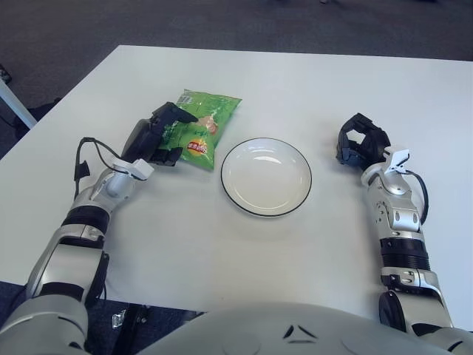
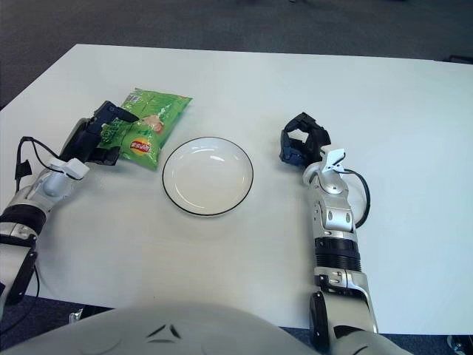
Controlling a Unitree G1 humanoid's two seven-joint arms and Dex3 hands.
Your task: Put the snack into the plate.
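Observation:
A green snack bag (image 1: 204, 127) lies with its left edge at my left hand (image 1: 164, 135), whose black fingers are open. The bag lies flat on the white table (image 1: 295, 81). A white plate with a dark rim (image 1: 266, 176) sits empty just to the right of the bag. My right hand (image 1: 361, 143) shows to the right of the plate, its fingers curled around nothing.
The table's left edge (image 1: 59, 103) runs diagonally past my left arm. Dark carpet lies beyond the far edge. A cable (image 1: 89, 148) loops off my left wrist.

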